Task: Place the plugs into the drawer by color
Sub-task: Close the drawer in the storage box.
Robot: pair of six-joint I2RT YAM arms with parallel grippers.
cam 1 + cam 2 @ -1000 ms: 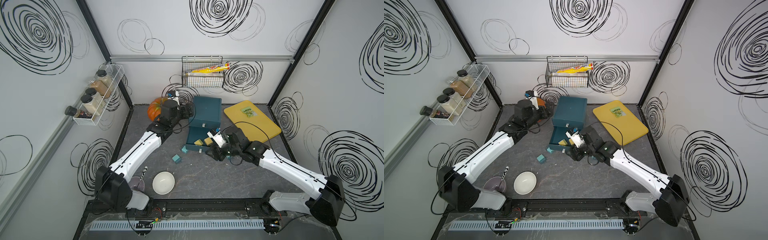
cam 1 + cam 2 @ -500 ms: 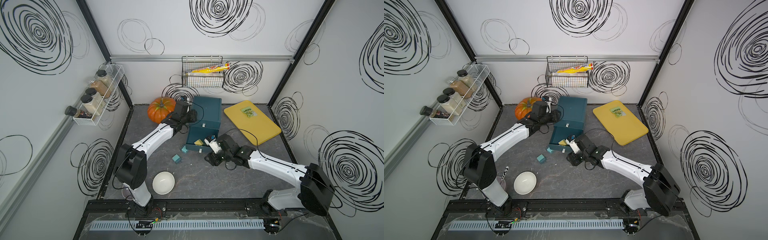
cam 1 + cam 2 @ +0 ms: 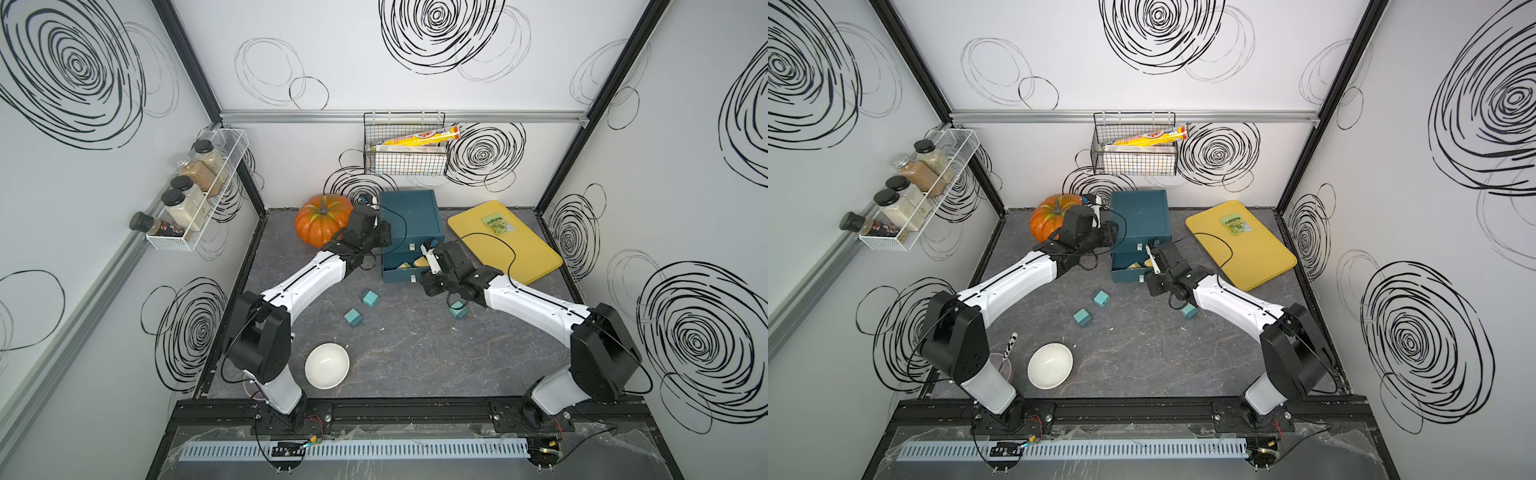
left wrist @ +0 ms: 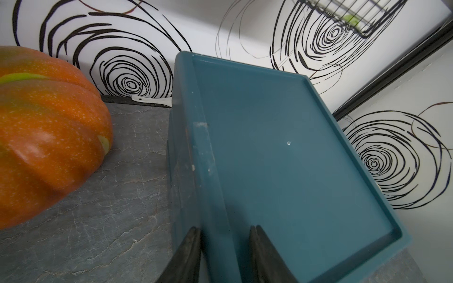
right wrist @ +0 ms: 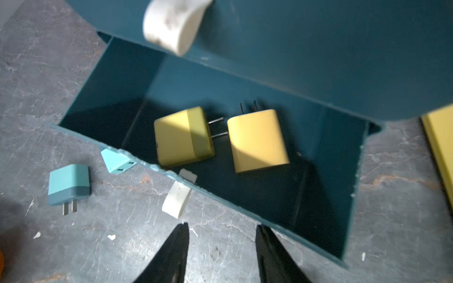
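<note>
The drawer (image 3: 411, 220) is a dark teal chest at the back of the table, with its bottom drawer (image 3: 401, 272) pulled out. Two yellow plugs (image 5: 183, 137) (image 5: 257, 142) lie inside it. Three teal plugs (image 3: 370, 297) (image 3: 353, 317) (image 3: 457, 310) lie on the table in front. My left gripper (image 4: 224, 229) straddles the chest's top left rim, shut on it. My right gripper (image 5: 220, 227) hangs open and empty over the table just before the open drawer's front, near its white handle (image 5: 177, 201).
An orange pumpkin (image 3: 322, 224) stands left of the chest, close to my left wrist. A yellow tray (image 3: 507, 245) lies to the right. A white bowl (image 3: 327, 365) sits near the front. A wire basket (image 3: 405, 160) hangs on the back wall.
My left gripper has come down onto the chest's left rim, and its jaws have closed there. The right gripper has moved lower and in toward the chest.
</note>
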